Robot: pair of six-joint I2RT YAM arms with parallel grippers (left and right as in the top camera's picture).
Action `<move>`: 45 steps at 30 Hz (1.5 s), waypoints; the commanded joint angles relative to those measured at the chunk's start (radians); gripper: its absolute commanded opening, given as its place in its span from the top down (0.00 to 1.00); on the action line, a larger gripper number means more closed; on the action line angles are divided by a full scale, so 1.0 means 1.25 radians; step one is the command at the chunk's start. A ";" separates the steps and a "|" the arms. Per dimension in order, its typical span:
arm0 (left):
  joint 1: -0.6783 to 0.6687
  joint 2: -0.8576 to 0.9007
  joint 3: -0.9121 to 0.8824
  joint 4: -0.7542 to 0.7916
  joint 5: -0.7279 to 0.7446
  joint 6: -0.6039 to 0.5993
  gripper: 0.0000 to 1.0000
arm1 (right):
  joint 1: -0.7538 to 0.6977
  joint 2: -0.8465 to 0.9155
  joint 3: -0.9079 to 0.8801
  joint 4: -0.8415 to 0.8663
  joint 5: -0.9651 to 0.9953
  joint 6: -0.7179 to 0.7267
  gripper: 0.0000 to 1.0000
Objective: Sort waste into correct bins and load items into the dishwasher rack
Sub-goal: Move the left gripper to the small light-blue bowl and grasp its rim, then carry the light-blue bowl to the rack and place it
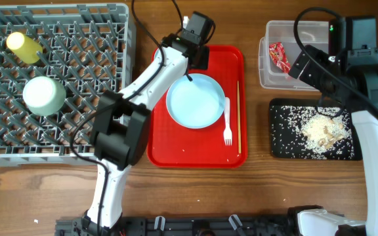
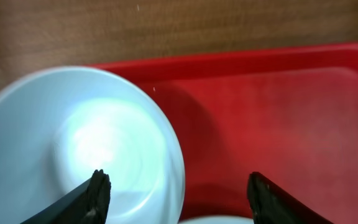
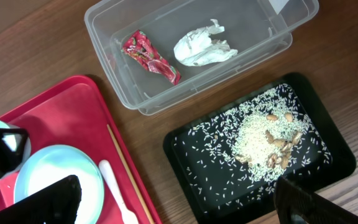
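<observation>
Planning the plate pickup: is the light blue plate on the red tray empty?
Empty. The plate shows a bare surface overhead and from the right wrist; the fork lies beside it.

Rack (image 1: 90, 59) at bench (image 1: 261, 196) left, cup (image 1: 43, 95) in it, tumbler (image 1: 23, 47) behind the cup. Tray (image 1: 182, 147) centre: plate (image 1: 195, 100) on it, fork (image 1: 227, 121) just right, chopstick (image 1: 237, 118) right of fork. Tub (image 1: 287, 80) back right, wrapper (image 1: 279, 56) and tissue (image 3: 201, 46) inside. Pan (image 1: 284, 147) before tub, rice (image 1: 320, 130) on it
</observation>
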 commanded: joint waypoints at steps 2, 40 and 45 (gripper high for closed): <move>0.003 0.052 -0.002 0.006 -0.019 0.003 0.40 | -0.002 0.006 0.005 0.002 0.016 -0.007 0.00; 0.067 -0.170 -0.002 -0.019 -0.051 -0.020 0.96 | -0.002 0.006 0.005 0.002 0.016 -0.007 0.00; 0.168 -0.235 -0.002 -0.043 0.073 -0.082 0.96 | -0.002 0.006 0.005 0.002 0.016 -0.007 0.01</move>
